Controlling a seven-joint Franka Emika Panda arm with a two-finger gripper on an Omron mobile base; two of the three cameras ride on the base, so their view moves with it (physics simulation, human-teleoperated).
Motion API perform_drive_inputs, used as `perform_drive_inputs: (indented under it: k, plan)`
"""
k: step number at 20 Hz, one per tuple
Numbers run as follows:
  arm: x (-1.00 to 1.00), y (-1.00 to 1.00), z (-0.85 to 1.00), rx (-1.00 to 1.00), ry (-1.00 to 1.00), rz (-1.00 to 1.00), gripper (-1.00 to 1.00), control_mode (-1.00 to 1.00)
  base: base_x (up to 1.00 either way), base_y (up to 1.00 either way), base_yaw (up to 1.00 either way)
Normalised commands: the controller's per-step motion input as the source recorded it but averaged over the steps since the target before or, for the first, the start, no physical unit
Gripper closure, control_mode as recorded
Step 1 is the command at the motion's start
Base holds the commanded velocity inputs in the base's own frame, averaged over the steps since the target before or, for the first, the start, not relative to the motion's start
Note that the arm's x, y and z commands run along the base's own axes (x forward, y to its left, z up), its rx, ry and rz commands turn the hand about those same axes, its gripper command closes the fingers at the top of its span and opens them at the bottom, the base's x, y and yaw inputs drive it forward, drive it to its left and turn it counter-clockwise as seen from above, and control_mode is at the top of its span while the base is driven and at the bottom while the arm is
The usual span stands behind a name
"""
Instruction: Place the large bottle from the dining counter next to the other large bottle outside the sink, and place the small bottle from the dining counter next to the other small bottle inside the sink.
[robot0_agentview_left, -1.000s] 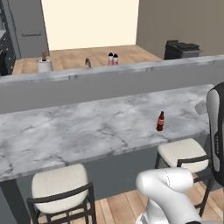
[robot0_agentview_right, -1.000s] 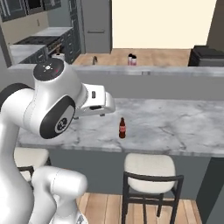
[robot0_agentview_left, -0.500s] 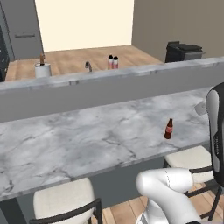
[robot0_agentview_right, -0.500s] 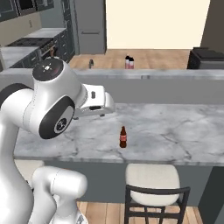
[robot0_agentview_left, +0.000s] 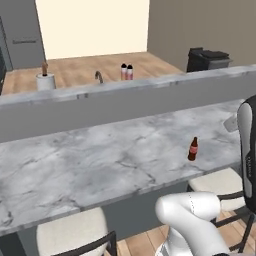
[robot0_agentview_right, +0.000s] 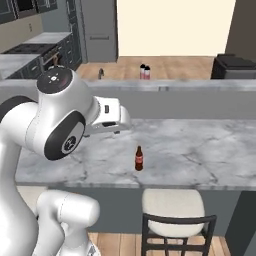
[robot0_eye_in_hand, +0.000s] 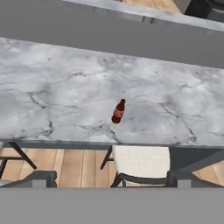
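One small brown bottle (robot0_agentview_left: 193, 149) on the dining counter (robot0_agentview_left: 90, 160), two stools (robot0_agentview_left: 72, 232), two far bottles (robot0_agentview_left: 126, 72).

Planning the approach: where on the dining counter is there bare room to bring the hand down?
The dining counter is bare marble on all sides of the small brown bottle, which stands alone near the front edge above a stool. The raised grey ledge bounds the back. Nowhere looks crowded.

even, soft rendered light throughout, faint shadows, no glare, slightly coarse and blurry detail.

Cream-cushioned stools (robot0_agentview_right: 172, 205) tucked beneath the marble – a dark appliance (robot0_agentview_left: 208, 59) beyond, a white canister (robot0_agentview_left: 45, 81) far left.
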Motion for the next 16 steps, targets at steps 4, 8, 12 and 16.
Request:
perform_drive_inputs:
  k: [4,8,12,16]
  plan:
    - [0.00,0.00,0.00,0.00,0.00,0.00,-1.00,1.00,0.81,-0.03,-0.07]
    - [0.00,0.00,0.00,0.00,0.00,0.00,-1.00,1.00,0.49,0.04,-0.16]
    - [0.00,0.00,0.00,0.00,0.00,0.00,-1.00,1.00,0.45,0.17,-0.18]
    - [0.00,0.00,0.00,0.00,0.00,0.00,-1.00,1.00,0.10,0.01,-0.24]
